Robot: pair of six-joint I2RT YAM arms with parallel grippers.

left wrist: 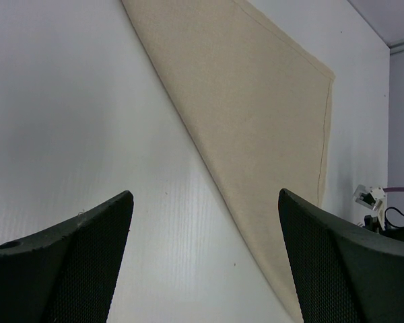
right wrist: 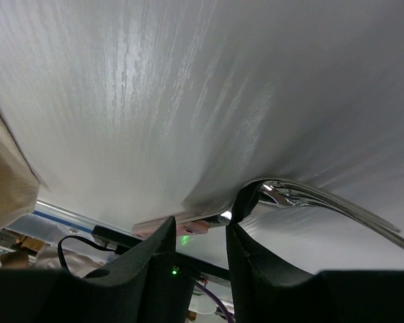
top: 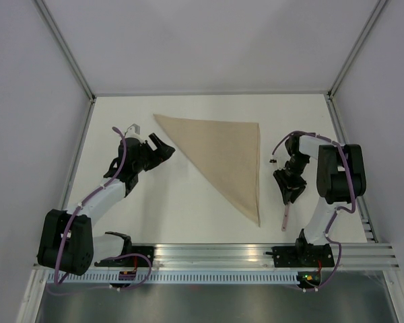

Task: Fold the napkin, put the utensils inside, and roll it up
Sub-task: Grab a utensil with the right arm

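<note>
From above, the napkin (top: 225, 151) lies folded into a triangle on the white table (top: 188, 215), about midway between the arms, with its long edge running from the far left corner down to a near point. The left gripper (top: 165, 147) sits just beside that far left corner with its jaws spread, holding nothing. A small white tag (top: 136, 128) on that wrist is too small to read. The right gripper (top: 287, 197) points down at the table right of the napkin, and the fork (top: 285, 219) shows its pink handle below it.

In the left wrist view, the left gripper (left wrist: 203, 202) is wide apart over bare table (left wrist: 67, 101), with the napkin (left wrist: 256, 121) slanting across ahead of it.

In the right wrist view, the right gripper (right wrist: 205, 208) has only a narrow gap between its fingers. The fork (right wrist: 303, 194) lies across their tips, pink handle to one side and silver tines to the other. I can't tell whether they are pinching it. A corner of the napkin (right wrist: 7, 182) shows at the left edge, and a green light (right wrist: 173, 271) glows below.
</note>
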